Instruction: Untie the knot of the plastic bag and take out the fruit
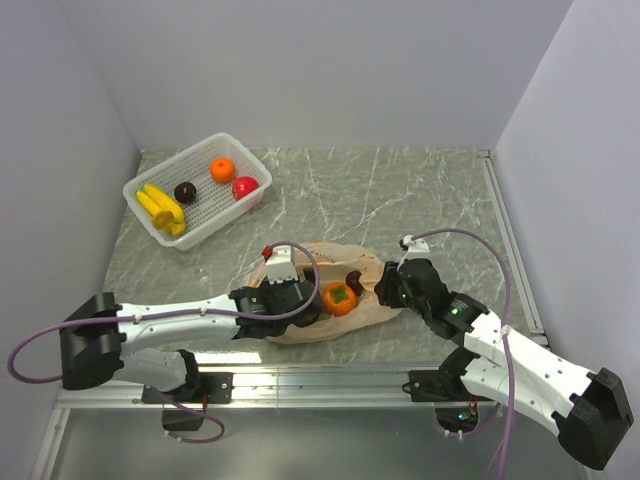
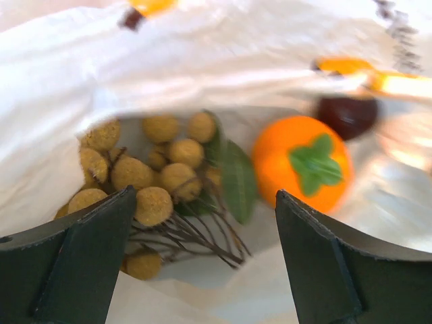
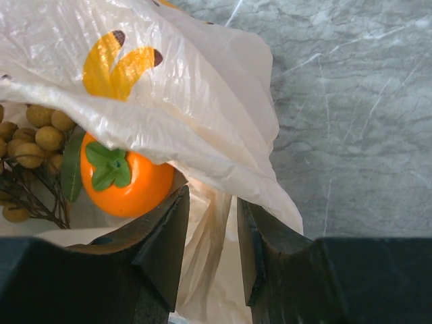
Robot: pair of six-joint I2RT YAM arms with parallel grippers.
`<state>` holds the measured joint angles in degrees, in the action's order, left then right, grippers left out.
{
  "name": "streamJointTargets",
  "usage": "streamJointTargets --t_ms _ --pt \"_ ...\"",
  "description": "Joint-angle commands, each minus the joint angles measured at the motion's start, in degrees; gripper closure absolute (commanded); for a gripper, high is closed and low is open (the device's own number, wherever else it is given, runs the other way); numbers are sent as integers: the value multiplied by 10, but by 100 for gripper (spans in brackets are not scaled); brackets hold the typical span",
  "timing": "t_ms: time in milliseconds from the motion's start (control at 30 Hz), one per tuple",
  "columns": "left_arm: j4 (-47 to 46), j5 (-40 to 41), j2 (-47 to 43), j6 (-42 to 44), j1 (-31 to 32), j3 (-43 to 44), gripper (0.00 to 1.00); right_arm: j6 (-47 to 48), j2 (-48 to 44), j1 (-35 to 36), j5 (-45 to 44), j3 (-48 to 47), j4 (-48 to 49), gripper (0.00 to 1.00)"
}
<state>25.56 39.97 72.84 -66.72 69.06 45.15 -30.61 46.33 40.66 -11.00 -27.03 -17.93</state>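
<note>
The peach plastic bag (image 1: 335,255) lies near the front edge with its mouth open; the knot shows in no view. Inside lie an orange persimmon (image 1: 339,297) with a green calyx and a bunch of small brown balls (image 2: 155,169). My left gripper (image 2: 204,202) stands wide open at the bag's mouth, with the bunch's stems between its fingertips and the persimmon (image 2: 302,162) ahead to the right. My right gripper (image 3: 212,196) sits at the bag's right edge (image 1: 385,290), jaws apart, with a loose fold of the bag (image 3: 202,101) between them. The persimmon (image 3: 125,179) lies just left of it.
A white mesh basket (image 1: 152,228) at the back left holds bananas (image 1: 160,206), a dark brown round fruit (image 1: 185,192), a tangerine (image 1: 222,170) and a red apple (image 1: 245,187). A small dark red-brown thing (image 1: 353,281) lies beside the persimmon. Walls close the table on three sides.
</note>
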Motion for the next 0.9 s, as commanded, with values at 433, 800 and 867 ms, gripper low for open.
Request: streamJointTargets --t_ms 433,800,867 --pt "-47 -27 82 -4 -81 -52 12 -11 3 21 2 0 40 58" --pt "-115 -96 157 83 -81 11 65 -14 13 29 -2 -1 41 58" --pt "-126 -100 152 105 -80 34 84 -13 10 29 -12 -3 37 58"
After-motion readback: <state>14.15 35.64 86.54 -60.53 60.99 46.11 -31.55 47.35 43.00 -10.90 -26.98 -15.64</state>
